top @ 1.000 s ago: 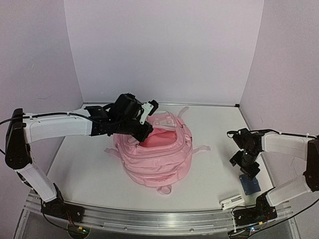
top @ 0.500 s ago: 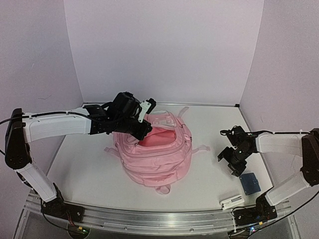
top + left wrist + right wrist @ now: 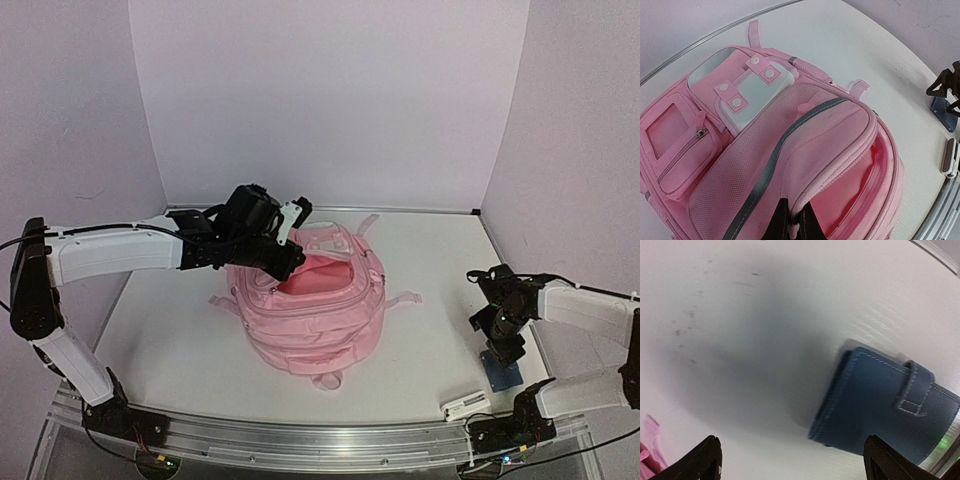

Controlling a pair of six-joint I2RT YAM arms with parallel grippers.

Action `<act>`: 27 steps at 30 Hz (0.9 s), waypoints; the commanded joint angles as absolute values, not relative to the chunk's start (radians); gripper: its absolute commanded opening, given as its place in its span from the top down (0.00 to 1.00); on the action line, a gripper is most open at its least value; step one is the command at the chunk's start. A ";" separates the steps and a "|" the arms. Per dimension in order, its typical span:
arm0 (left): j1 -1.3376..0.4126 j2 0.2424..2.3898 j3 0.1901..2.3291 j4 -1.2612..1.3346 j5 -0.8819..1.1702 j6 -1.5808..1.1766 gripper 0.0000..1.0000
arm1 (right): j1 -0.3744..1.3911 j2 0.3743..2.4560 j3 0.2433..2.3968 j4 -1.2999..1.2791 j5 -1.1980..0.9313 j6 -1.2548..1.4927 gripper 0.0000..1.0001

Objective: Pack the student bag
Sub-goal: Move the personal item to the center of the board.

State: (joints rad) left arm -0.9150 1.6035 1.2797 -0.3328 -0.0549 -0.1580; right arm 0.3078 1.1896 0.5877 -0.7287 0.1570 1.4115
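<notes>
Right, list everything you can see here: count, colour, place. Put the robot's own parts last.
table: one, white, under everything.
student bag: one, pink, centre of the table, top compartment gaping open.
wallet: one, blue, flat on the table at the right side.
small flat item: one, white, near right edge of the table; too small to identify.
left tool: one, black, shut on the rim of the student bag's opening.
right tool: one, black, open, above the wallet, holding nothing.

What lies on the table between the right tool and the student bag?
Only bare white table; the top view shows nothing between the right tool and the student bag except the bag's own side strap.
</notes>
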 commanded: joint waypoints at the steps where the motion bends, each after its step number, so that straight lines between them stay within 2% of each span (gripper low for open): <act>1: -0.894 1.543 1.297 -0.216 -0.087 -0.187 1.00 | 0.300 1.199 0.576 -0.756 0.191 1.507 0.06; 11: -0.888 1.536 1.301 -0.225 -0.093 -0.192 1.00 | 0.320 1.394 0.633 -0.499 -0.041 1.290 0.11; 22: -0.879 1.544 1.327 -0.248 -0.082 -0.232 1.00 | 0.465 1.499 0.805 -0.372 -0.030 1.260 0.15; 27: -0.858 1.557 1.344 -0.258 -0.041 -0.274 1.00 | 0.485 1.523 0.925 -0.432 0.078 1.121 0.10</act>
State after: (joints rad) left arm -0.8974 1.6020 1.2745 -0.3326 -0.0306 -0.2077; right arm 0.4746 1.5159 0.8211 -0.4325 -0.0061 1.2409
